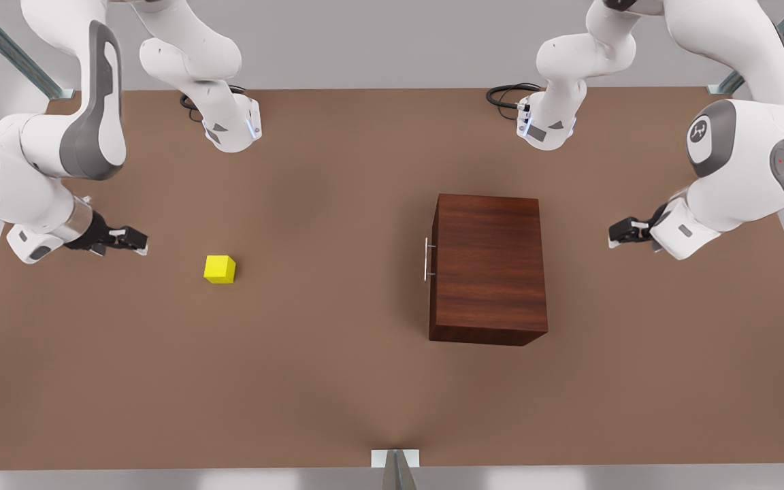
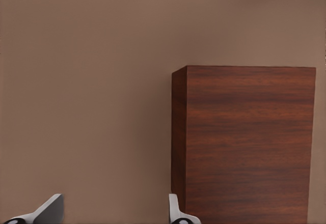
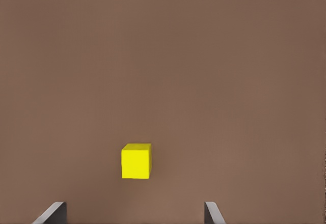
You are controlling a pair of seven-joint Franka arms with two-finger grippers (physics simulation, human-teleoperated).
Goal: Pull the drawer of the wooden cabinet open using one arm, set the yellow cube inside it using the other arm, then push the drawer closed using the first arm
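The wooden cabinet [image 1: 491, 265] [image 2: 249, 142] stands right of centre in the front view. Its drawer is shut flush, and the thin silver handle [image 1: 426, 258] faces the front view's left. The yellow cube [image 1: 219, 269] [image 3: 136, 161] rests on the table at the front view's left. My left gripper [image 1: 613, 235] [image 2: 113, 211] hovers open beside the cabinet, on the front view's right, apart from it. My right gripper [image 1: 140, 241] [image 3: 133, 214] is open at the front view's left, a short way from the cube, holding nothing.
The brown table [image 1: 337, 381] stretches wide between the cube and the cabinet and toward the near edge. Black cables [image 1: 504, 95] lie by the arm bases at the back. A small white bracket [image 1: 395, 459] sits at the near edge.
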